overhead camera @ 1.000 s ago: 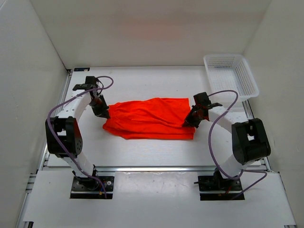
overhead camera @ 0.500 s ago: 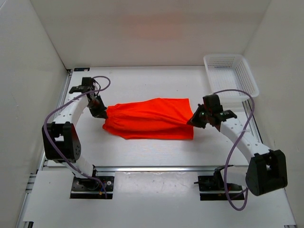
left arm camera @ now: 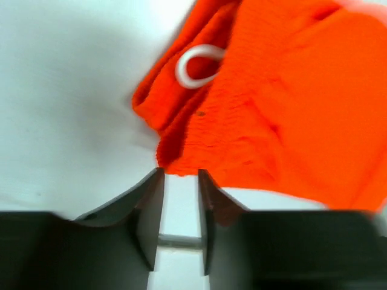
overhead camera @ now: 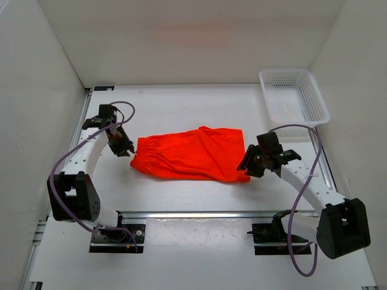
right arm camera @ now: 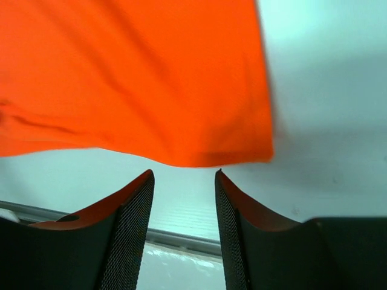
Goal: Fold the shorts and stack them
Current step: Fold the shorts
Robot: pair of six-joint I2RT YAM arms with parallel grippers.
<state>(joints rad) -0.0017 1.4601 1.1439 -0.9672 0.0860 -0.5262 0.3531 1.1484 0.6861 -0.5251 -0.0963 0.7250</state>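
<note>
The shorts (overhead camera: 190, 154) lie spread for folding. My left end effector (overhead camera: 128, 151) and right end effector (overhead camera: 244, 166) flank them (both parted, empty).

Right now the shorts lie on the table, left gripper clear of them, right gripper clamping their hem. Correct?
Not quite: the right gripper is open and empty, the shorts lying just ahead of it, per the right wrist view.

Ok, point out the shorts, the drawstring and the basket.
shorts (overhead camera: 190, 154): top view, middle of the fabric.
drawstring (left arm camera: 181, 68): left wrist view, left side of the white loop.
basket (overhead camera: 317, 98): top view, right wall.
</note>
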